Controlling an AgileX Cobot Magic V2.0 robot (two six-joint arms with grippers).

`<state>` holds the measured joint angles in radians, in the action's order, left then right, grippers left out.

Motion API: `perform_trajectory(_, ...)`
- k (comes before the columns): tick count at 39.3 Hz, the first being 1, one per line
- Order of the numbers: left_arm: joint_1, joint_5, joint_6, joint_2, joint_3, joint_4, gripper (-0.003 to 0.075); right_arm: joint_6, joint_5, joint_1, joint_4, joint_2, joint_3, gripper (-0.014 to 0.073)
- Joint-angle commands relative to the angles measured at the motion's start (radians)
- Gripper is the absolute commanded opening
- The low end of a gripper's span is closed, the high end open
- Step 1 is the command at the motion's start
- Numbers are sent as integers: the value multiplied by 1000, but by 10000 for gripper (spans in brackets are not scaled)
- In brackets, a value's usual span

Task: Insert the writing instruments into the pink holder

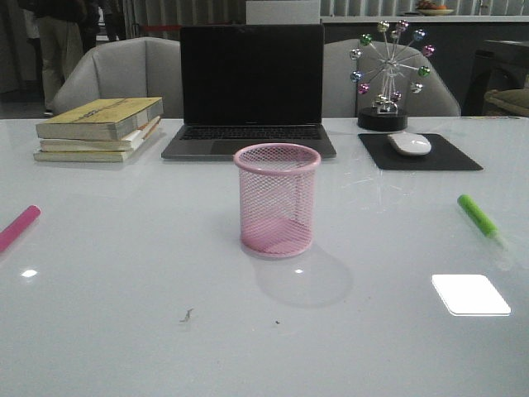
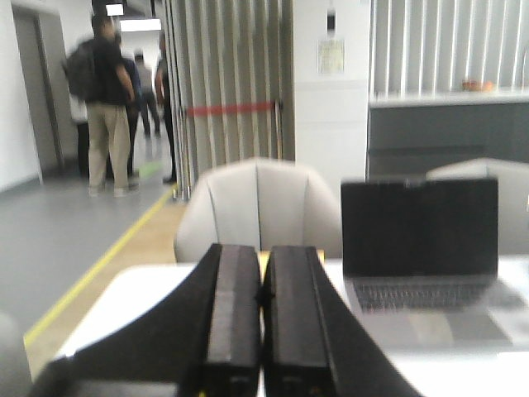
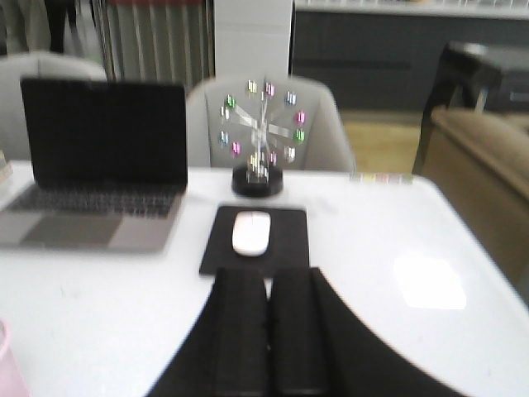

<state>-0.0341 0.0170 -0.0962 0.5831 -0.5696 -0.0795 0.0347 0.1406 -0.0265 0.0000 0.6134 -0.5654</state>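
The pink holder, a pale pink mesh cup, stands upright and empty mid-table in the front view; its rim edge also shows in the right wrist view. A magenta pen lies flat at the table's left edge. A lime green pen lies flat on the right. Neither arm appears in the front view. My left gripper is shut with nothing between its fingers, looking toward the laptop. My right gripper is shut too, empty, held high above the table and well back from the mouse pad.
An open laptop stands behind the holder. Stacked books lie at back left. A white mouse rests on a black pad at back right, with a ball-wheel ornament behind it. Chairs stand beyond the table.
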Motion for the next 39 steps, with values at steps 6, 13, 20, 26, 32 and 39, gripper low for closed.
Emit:
perform_trajectory(6, -3, 59, 4, 126, -38, -69, 382, 1, 33, 1, -13, 132, -39, 223)
perform_trajectory(13, -3, 46, 4, 218, -38, -76, 396, 1, 78, 1, -13, 201, -39, 473)
perform_trajectory(20, -3, 17, 4, 290, -38, -160, 395, 1, 83, 1, -13, 254, -39, 471)
perform_trajectory(26, -3, -35, 4, 305, -40, -158, 395, 1, 153, 1, 12, 297, -61, 471)
perform_trajectory(32, -3, -68, 4, 305, -40, -153, 395, 1, 240, 1, 26, 372, -152, 471)
perform_trajectory(39, -3, -68, 4, 305, -40, -153, 395, 1, 343, 1, 26, 513, -314, 471)
